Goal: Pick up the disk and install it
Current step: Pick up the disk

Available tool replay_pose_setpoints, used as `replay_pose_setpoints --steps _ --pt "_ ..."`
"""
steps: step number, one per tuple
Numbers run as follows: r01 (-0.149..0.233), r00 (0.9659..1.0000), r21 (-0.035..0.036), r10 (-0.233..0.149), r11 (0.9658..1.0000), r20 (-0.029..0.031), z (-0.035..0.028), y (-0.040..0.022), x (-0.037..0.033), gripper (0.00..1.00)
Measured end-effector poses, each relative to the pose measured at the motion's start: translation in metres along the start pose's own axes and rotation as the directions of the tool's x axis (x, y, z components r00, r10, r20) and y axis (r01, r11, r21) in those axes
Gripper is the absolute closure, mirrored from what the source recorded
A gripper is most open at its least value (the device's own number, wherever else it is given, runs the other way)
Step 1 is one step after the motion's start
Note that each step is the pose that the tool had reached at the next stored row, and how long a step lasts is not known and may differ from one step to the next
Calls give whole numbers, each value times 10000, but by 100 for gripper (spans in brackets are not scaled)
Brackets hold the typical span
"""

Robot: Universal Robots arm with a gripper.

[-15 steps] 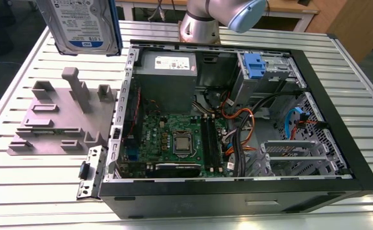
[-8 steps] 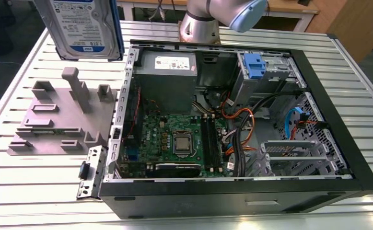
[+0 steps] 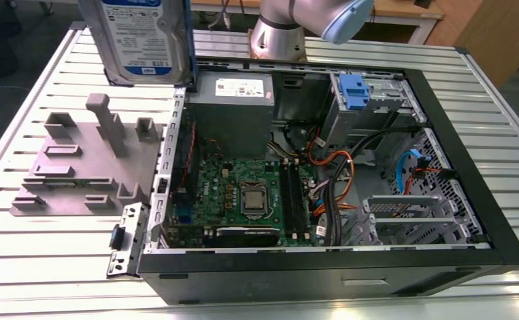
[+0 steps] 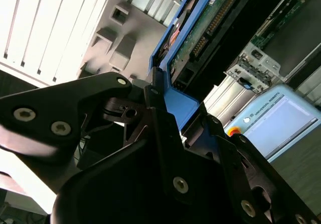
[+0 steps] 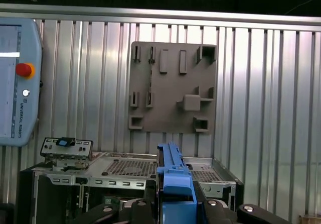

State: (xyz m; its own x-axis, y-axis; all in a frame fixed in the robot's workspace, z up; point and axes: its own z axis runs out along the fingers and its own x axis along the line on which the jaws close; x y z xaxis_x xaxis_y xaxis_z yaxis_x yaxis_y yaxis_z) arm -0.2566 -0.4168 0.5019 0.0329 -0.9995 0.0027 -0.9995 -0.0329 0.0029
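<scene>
While clamped in the claw, disk (image 3: 144, 40): lifted clear of the table, at 11 o'clock in the exterior view, label face toward that camera.
Gripper (image 4: 168, 113): black fingers closed on the disk's blue rail, one on either side, in both wrist views.
Fixture plate (image 3: 73, 167): grey, flat on the table, at 7 o'clock from the disk.
Computer case (image 3: 331, 273): open, at 5 o'clock from the disk, just beside the plate.
Power supply (image 3: 233, 110): grey box, 11 o'clock inside the case.
Caddy clip (image 3: 353, 90): blue, 1 o'clock inside the case.
Table (image 3: 46, 267): slatted metal.
</scene>
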Motion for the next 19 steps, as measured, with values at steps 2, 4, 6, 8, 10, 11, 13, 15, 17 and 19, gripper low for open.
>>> replay_pose_setpoints --steps 2,4,6,8,10,11,13,15,17,19 --pt "-2 10000 0 2 10000 0 3 -64 6 64" --pt "-4 10000 1 4 10000 1 6 -109 20 64" --pt "-4 10000 0 4 10000 0 8 -129 52 64" --pt "-4 10000 0 4 10000 -1 9 -147 84 64" --pt "-6 10000 1 6 10000 1 11 -169 113 64" --pt "-6 10000 2 6 10000 1 12 -181 124 64" --pt "-7 10000 2 7 10000 1 13 -212 139 64" --pt "-7 10000 1 7 10000 0 13 -251 149 64" --pt "-8 10000 0 8 10000 0 14 -305 156 64" --pt "-8 10000 1 8 10000 -3 15 -372 158 64"
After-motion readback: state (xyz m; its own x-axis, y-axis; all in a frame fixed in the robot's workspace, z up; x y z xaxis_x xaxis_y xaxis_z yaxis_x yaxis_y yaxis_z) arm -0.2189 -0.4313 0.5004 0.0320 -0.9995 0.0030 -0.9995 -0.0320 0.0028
